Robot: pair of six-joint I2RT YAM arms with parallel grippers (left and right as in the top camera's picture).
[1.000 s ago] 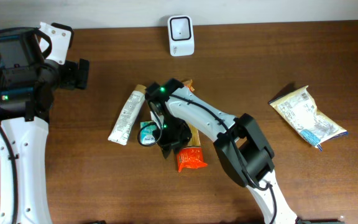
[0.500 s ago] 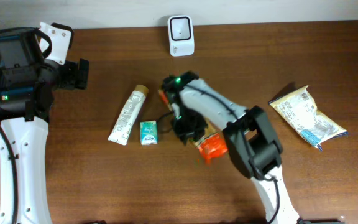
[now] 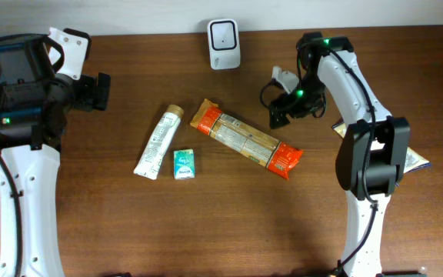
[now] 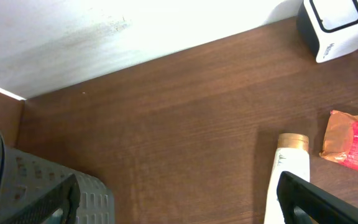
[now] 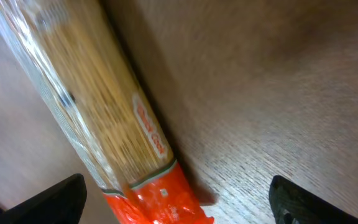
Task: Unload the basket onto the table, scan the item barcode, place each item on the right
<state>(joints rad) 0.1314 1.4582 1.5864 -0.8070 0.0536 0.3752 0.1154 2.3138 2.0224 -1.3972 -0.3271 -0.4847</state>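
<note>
- Overhead view shows the pasta packet lying flat and diagonal at mid-frame, below the scanner and well apart from it — nothing holds it.
- Likely trouble: a grasp on the slick wrap may slip or spin the packet. The barcode face — which I cannot make out — may then point away from the scanner.
- Right gripper hangs right of the scanner, jaws spread and empty.
- Left gripper sits at upper left, jaws spread, its arm running down the left edge.
</note>
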